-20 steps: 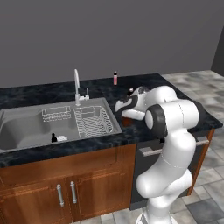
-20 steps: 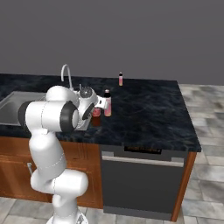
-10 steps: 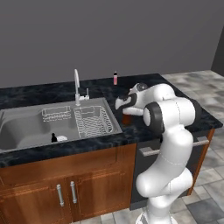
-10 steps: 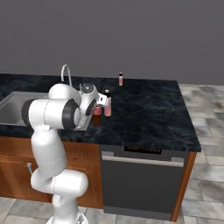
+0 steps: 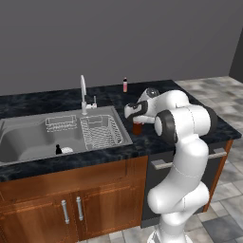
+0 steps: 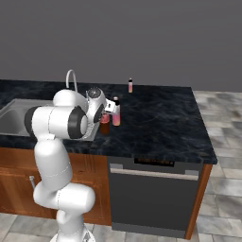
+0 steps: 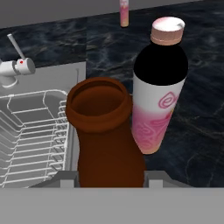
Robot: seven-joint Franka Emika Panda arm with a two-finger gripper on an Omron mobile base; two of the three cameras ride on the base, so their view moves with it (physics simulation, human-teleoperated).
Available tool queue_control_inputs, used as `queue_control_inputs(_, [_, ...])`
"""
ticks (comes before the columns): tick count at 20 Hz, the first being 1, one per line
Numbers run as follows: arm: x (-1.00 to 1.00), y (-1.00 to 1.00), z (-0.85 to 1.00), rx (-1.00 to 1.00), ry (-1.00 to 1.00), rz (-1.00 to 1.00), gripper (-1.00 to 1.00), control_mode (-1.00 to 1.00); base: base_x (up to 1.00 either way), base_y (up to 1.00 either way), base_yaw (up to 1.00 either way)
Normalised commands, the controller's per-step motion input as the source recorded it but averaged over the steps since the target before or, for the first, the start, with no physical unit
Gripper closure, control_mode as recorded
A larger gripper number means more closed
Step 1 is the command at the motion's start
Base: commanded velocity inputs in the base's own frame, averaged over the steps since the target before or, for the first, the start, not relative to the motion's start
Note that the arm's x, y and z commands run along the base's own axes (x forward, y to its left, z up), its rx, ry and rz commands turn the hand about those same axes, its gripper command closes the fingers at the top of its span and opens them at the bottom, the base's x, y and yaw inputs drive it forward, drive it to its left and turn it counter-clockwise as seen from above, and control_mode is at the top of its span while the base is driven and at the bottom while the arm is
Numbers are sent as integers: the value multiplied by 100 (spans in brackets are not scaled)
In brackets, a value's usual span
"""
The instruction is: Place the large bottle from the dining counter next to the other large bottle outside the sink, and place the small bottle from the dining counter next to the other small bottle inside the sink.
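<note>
My gripper [image 5: 135, 113] [image 6: 105, 114] [image 7: 111, 177] is shut on the large bottle [image 5: 137, 127] [image 6: 104, 126] [image 7: 103, 135], dark brown with an open mouth, held upright low over the black counter just right of the sink [image 5: 28, 137]. The other large bottle [image 6: 116, 113] [image 7: 159, 100], pale with a pink band, stands close beside it on the far side. The other small bottle [image 5: 59, 150], tiny and black, stands in the basin. A short pinkish bottle [image 5: 125, 85] [image 6: 130, 85] [image 7: 124, 11] stands at the counter's back edge. The dining counter is out of view.
A wire dish rack [image 5: 99, 133] [image 7: 30, 131] fills the sink's right part, right next to the held bottle. The curved faucet [image 5: 83, 92] rises behind it. The black counter [image 6: 160, 118] stretches bare to the right. A dishwasher front [image 6: 151, 198] sits below.
The hand with the brown bottle has edged slightly toward the wall. Nothing else has moved.
</note>
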Motion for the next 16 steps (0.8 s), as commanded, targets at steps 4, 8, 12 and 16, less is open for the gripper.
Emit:
queue_control_inputs(4, [-9, 9, -34, 0, -1, 0, 100, -100, 0, 0, 0])
queue_control_inputs(8, [-7, 9, -38, -1, 0, 0, 100, -100, 0, 0, 0])
queue_control_inputs(12, [-6, 9, -41, -1, 0, 0, 100, -100, 0, 0, 0])
queue_control_inputs(16, [-2, 12, -37, -3, 0, 0, 100, -100, 0, 0, 0])
